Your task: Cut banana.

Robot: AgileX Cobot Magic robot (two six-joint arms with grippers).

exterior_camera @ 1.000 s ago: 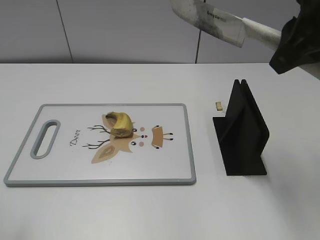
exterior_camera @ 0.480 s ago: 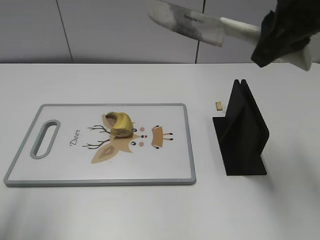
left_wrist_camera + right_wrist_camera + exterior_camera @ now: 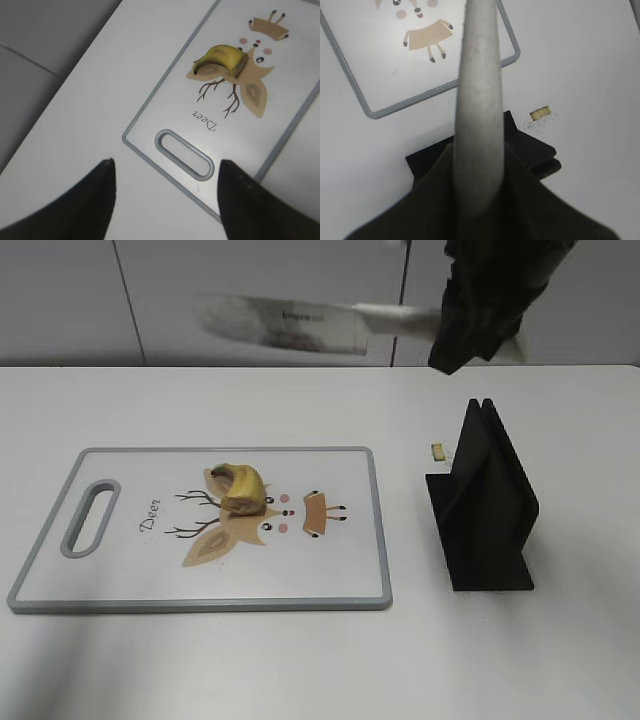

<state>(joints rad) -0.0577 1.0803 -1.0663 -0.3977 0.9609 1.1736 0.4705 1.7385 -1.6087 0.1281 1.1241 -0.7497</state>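
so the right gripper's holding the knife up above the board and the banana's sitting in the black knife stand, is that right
Not quite. The right gripper does hold the knife above the cutting board, but the banana lies on the board's deer print, not in the black stand. The exterior view shows it.

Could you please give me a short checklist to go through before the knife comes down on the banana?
1. Knife held by the right gripper: ok, its fingers are closed on the handle.
2. Banana on the cutting board: ok, it lies on the deer print, near the board's middle.
3. Blade over the banana: not ok, it hangs high above the board's far edge, behind the fruit.
4. Left gripper steadying the banana: not ok, its fingers are open above the board's handle slot, touching nothing.
5. Knife stand clear of the cutting path: ok, it stands to the right, off the board.
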